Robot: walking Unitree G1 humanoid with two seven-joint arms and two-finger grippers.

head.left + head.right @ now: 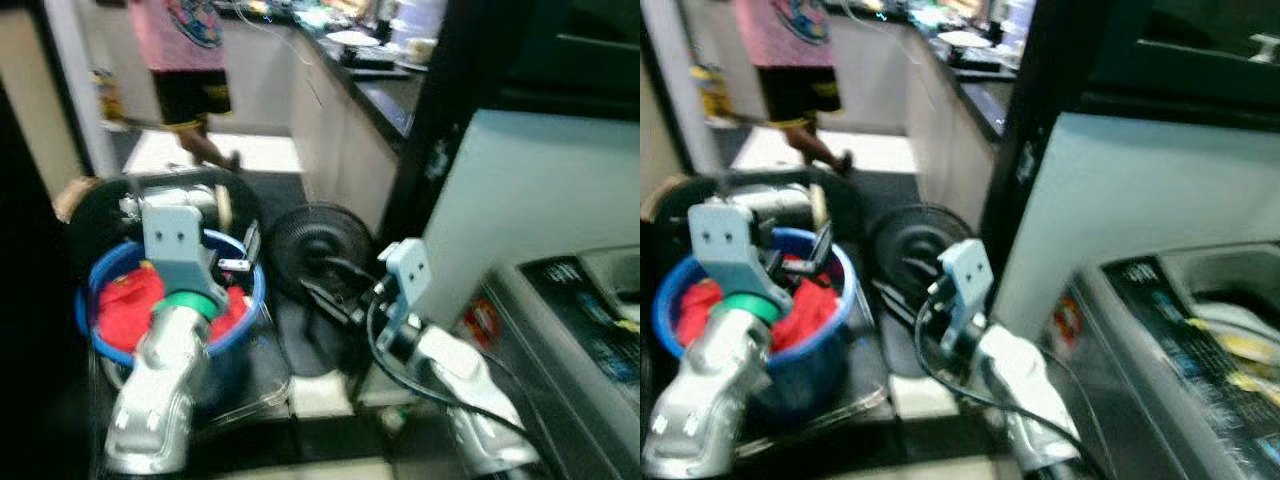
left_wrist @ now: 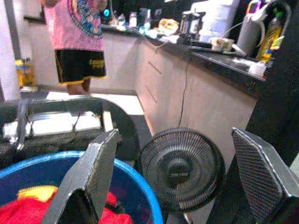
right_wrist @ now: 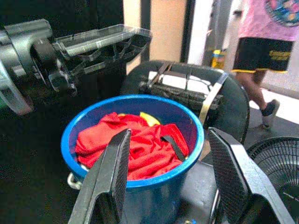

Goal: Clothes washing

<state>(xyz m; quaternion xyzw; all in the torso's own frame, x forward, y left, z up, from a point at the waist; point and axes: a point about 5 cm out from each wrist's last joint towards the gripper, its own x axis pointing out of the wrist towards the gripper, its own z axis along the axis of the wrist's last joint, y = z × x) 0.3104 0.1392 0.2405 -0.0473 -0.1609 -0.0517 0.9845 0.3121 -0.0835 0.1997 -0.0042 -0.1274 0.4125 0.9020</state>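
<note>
Both my left gripper (image 2: 175, 182) and right gripper (image 3: 170, 177) hang open and empty, with the soft, light red clothes (image 3: 133, 144) heaped in the blue bucket (image 3: 187, 126) just beyond my right fingertips, probably easiest pinched at a raised fold.

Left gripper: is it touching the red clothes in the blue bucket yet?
Apart. In the left wrist view the left gripper has open black fingers above the round blue plastic bucket's rim, with the red clothes lying lower inside, ungrasped.
</note>
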